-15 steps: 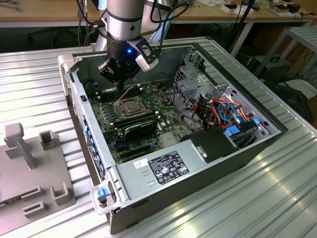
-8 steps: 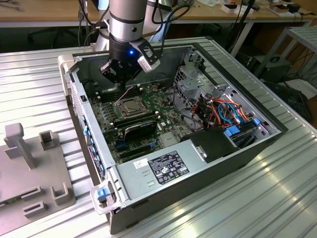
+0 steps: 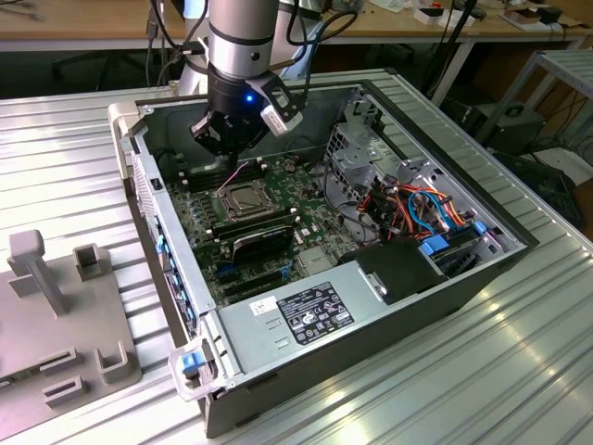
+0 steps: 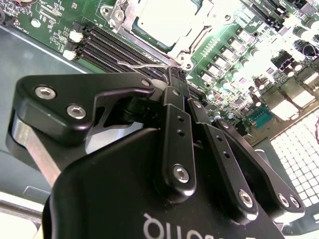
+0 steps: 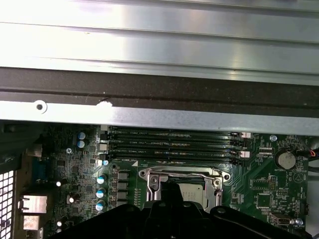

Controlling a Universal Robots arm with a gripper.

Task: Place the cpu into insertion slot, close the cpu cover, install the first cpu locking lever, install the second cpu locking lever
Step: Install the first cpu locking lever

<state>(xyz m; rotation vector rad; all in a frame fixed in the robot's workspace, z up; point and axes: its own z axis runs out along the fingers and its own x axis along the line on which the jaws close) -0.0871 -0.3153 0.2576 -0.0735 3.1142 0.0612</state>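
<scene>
Hanging inside the computer case (image 3: 389, 334), the gripper (image 4: 173, 74) looks closed, tips at the wire locking lever (image 4: 142, 65).

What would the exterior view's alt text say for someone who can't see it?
A black robot gripper hangs inside an open computer case, just above the silvery cpu cover lying flat over the cpu on a green circuit board. The case sits on a ribbed metal table.

Silver-grey cyl. arm (image 3: 241, 32) is seen w/ black wrist section; a blue LED (image 3: 247, 95) is lit on it, and black cables (image 3: 310, 28) are run alongside. The matt black end effector (image 4: 173, 74) is built from hinged link bars, fixed by silver hex screws (image 4: 181, 173); white lettering (image 4: 199, 230) is printed on its body.
</scene>
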